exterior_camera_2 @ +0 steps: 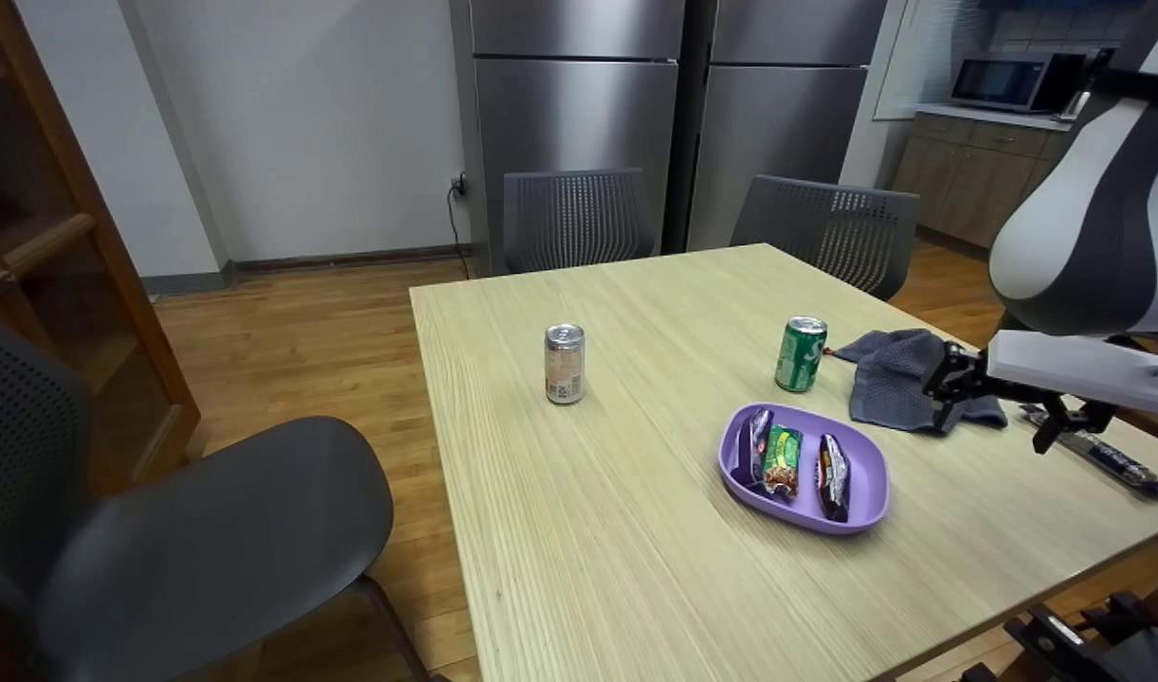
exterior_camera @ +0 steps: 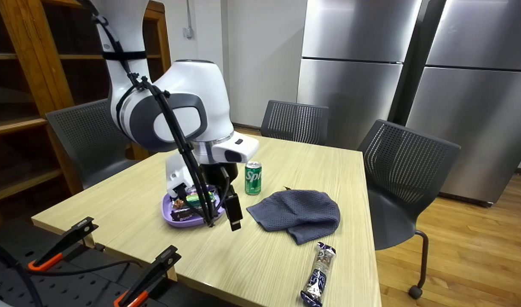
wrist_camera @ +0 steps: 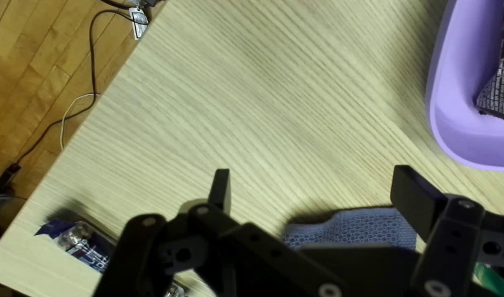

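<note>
Tool [wrist_camera: 314, 189]: jaws spread wide, gripping nothing, poised above the bench [exterior_camera_2: 560, 521]
Grey-blue cloth [exterior_camera: 301, 215]: crumpled on the bench, part of it showing beneath the tool in the wrist view
Purple tray [exterior_camera_2: 868, 474]: near the cloth, wrapped snacks [exterior_camera_2: 783, 459] lying inside
Wrapped bar [exterior_camera: 319, 275]: flat on the bench, apart from the cloth
Green can [exterior_camera_2: 801, 355]: upright, near cloth and tray
Pale can [exterior_camera_2: 565, 365]: upright, well apart from the others

Two steel refrigerators [exterior_camera: 350, 89] beside pale wall [exterior_camera: 264, 64]; dark perforated chairs [exterior_camera: 405, 170] around table [exterior_camera: 305, 164]; plank floor [exterior_camera: 478, 238]; wooden cabinet [exterior_camera: 45, 64]
</note>
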`<state>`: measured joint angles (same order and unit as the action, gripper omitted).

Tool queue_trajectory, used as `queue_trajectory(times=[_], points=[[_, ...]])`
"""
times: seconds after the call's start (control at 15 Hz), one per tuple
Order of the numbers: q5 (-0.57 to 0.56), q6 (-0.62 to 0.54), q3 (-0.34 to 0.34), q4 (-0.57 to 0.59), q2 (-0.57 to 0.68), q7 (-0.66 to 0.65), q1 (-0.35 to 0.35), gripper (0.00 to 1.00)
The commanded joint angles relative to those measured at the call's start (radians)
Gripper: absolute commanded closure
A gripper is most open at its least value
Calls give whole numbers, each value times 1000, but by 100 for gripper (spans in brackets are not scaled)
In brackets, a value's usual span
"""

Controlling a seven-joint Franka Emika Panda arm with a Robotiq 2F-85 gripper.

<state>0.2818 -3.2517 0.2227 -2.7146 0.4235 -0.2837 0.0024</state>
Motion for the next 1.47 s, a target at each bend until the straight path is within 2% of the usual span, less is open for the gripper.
queue_trajectory(times=[0.0, 0.47, 1.4], points=[[5, 16, 6, 28, 5, 4, 12, 0], [-5, 45, -4, 100, 22, 11, -28, 0], [-17, 124, 22, 254, 109, 19, -130, 0]])
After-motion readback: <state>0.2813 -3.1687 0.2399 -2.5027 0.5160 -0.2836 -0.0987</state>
